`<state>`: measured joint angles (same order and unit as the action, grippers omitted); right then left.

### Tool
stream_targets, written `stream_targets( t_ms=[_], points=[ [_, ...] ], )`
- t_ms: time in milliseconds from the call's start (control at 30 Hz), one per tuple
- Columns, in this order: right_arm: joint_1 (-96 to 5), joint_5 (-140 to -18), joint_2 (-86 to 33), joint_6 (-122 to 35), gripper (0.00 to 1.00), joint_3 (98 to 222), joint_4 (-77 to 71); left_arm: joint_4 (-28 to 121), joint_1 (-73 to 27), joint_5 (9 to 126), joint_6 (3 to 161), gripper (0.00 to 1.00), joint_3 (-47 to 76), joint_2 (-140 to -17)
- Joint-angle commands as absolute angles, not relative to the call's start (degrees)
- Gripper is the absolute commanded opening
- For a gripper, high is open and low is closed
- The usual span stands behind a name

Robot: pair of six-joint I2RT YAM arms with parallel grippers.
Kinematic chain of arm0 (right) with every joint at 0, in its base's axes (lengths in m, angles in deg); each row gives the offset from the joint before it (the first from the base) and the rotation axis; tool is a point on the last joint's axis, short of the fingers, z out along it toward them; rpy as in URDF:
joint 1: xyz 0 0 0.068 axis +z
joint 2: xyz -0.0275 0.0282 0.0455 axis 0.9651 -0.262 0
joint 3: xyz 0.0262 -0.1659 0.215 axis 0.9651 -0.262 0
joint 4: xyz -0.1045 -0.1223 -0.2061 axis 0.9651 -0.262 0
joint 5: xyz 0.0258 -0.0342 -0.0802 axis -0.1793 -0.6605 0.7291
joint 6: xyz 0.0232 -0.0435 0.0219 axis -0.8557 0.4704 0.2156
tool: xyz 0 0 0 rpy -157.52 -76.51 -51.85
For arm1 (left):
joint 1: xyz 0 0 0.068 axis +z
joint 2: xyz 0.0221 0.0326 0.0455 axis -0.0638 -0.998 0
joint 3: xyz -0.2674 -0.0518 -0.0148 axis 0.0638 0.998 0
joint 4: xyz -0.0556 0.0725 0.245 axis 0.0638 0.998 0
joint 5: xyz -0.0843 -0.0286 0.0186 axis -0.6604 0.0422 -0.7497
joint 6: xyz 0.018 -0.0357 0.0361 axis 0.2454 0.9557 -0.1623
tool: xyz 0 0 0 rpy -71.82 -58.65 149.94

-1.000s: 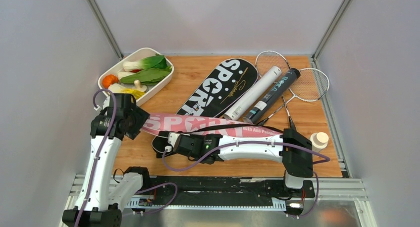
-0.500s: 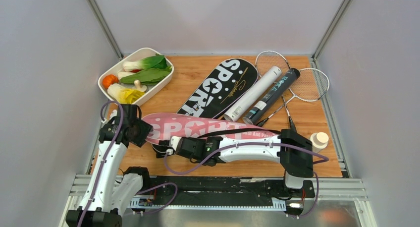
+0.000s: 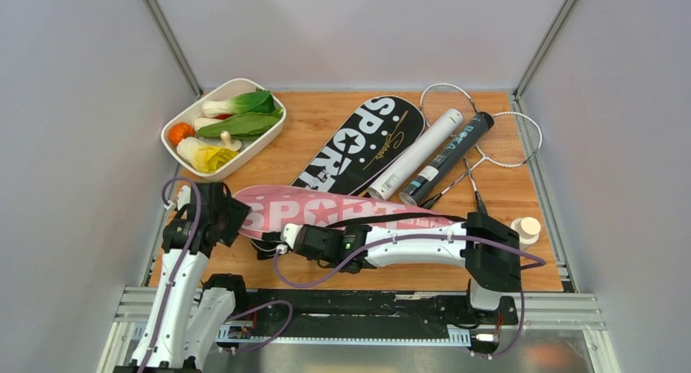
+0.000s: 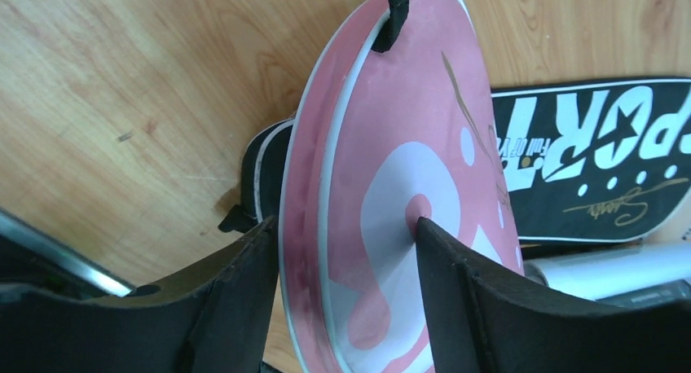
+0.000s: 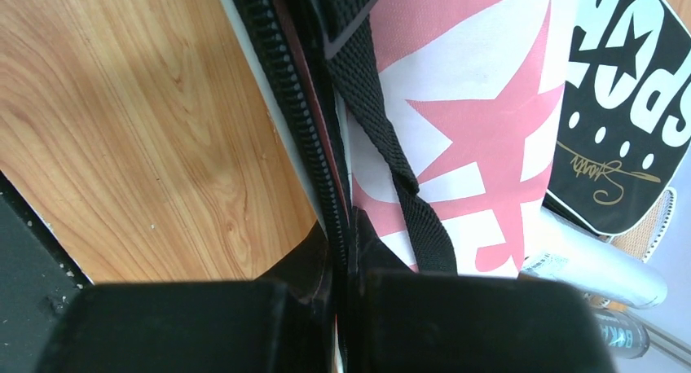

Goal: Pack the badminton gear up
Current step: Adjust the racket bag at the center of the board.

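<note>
Overhead, shows the pink cover (image 3: 326, 210) slanting along the front edge, over the tail of the black cover (image 3: 358, 145), with tubes (image 3: 415, 153) and rackets (image 3: 505, 141) toward the far right corner. From the left wrist, finds the left gripper (image 4: 342, 226) closing around its rounded end. From the right wrist, finds the right gripper (image 5: 342, 234) pinched tight on its zip edge.

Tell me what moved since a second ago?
The left gripper, closing around the rounded end of the pink racket-shaped "SPORT" cover, moved lower. The right gripper kept pinching the cover's zipper edge. The black "SPORT" cover, long tubes, silver rackets and white vegetable dish stayed put.
</note>
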<state>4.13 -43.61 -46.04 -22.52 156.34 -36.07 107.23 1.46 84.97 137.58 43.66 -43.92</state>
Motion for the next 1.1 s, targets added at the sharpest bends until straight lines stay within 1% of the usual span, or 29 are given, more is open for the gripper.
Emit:
stream_targets(
  t_ms=[0, 67, 100, 133, 167, 200, 233, 300, 333, 367, 400, 467, 533, 633, 733, 900, 1000, 1033, 1067],
  points=[
    [3.62, -45.84, -41.46, -24.89, 0.00, 155.43, -30.72, 100.81, 1.81, 81.02, 138.63, 0.65, 49.60, -38.44],
    [3.27, -46.42, -40.66, -25.34, 0.00, 155.30, -30.60, 100.71, 1.81, 81.53, 140.02, 0.54, 51.03, -35.43],
    [3.20, -46.68, -40.33, -25.56, 0.00, 155.38, -30.49, 101.13, 1.81, 81.87, 140.99, 0.42, 51.26, -34.48],
    [3.16, -46.69, -40.01, -25.94, 0.02, 155.56, -30.43, 101.29, 1.81, 82.40, 141.53, 0.36, 51.34, -32.65],
    [3.15, -46.81, -39.72, -26.48, 0.07, 155.75, -30.39, 101.47, 1.81, 82.44, 142.67, 0.21, 51.32, -31.78],
    [3.15, -47.37, -39.36, -27.19, 0.14, 156.19, -30.40, 101.55, 1.81, 82.36, 143.21, 0.14, 51.13, -30.59],
    [3.15, -48.88, -38.68, -27.98, 0.26, 156.55, -30.42, 101.80, 1.81, 82.25, 144.29, 0.04, 50.96, -30.44],
    [3.07, -55.64, -36.40, -29.90, 0.45, 157.10, -30.29, 102.19, 1.81, 81.45, 145.11, 0.01, 50.48, -31.15],
    [2.86, -59.89, -34.47, -30.78, 0.57, 157.32, -29.97, 102.13, 1.81, 80.86, 145.22, 0.00, 50.35, -31.88],
    [2.62, -63.87, -33.29, -31.88, 0.64, 157.33, -29.09, 101.86, 1.81, 80.53, 145.39, 0.00, 50.35, -32.14],
    [2.40, -66.37, -32.14, -33.18, 0.68, 157.30, -27.93, 101.65, 1.86, 80.06, 145.52, 0.00, 50.56, -32.42],
    [2.14, -66.47, -31.09, -35.32, 0.69, 157.87, -26.05, 101.26, 1.82, 79.66, 145.78, 0.00, 50.93, -32.24],
    [2.06, -65.14, -31.28, -35.55, 0.68, 158.57, -24.20, 101.19, 1.81, 79.78, 145.89, 0.00, 51.13, -31.81],
    [1.97, -63.55, -33.65, -33.20, 0.66, 159.05, -21.20, 101.75, 1.81, 80.02, 146.02, 0.00, 51.10, -31.43],
    [1.99, -64.40, -36.82, -29.96, 0.63, 159.57, -19.19, 102.62, 1.81, 80.04, 146.58, 0.00, 50.68, -31.69],
    [1.93, -59.80, -39.28, -26.25, 0.62, 156.41, -11.20, 103.97, 1.81, 79.75, 147.20, 0.00, 50.39, -32.66],
    [1.92, -57.14, -40.99, -23.89, 0.58, 155.46, -7.66, 104.28, 1.82, 79.63, 147.54, 0.00, 50.50, -32.86],
    [1.92, -55.76, -41.46, -23.09, 0.55, 155.25, -6.80, 104.31, 1.81, 79.61, 147.53, 0.00, 50.45, -32.95],
    [1.92, -54.39, -41.80, -22.34, 0.49, 155.21, -5.97, 104.65, 1.77, 79.74, 147.59, 0.00, 50.39, -33.02]
  ],
)
